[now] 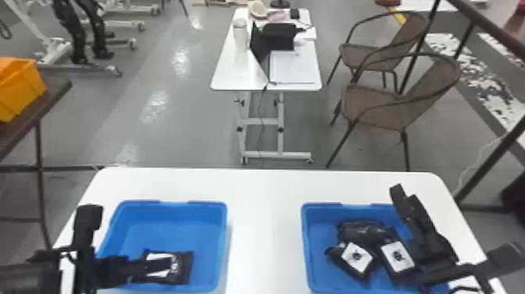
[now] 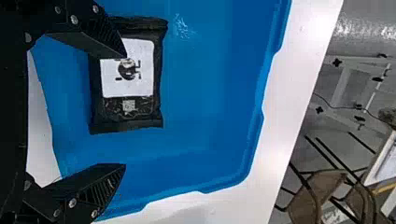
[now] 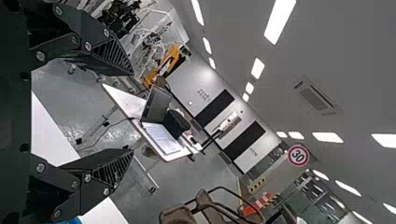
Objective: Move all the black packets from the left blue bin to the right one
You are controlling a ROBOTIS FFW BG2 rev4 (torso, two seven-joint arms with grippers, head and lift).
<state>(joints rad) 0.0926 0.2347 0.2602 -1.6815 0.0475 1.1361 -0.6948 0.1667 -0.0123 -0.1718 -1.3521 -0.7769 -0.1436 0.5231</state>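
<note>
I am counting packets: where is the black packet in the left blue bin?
In the head view, the black packet lies on the left, in the left blue bin near its robot-side wall, partly behind the left hand.

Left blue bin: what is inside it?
One black packet, white label up, partly covered by the left claw. Whatever lies directly beneath the packet is hidden.
</note>
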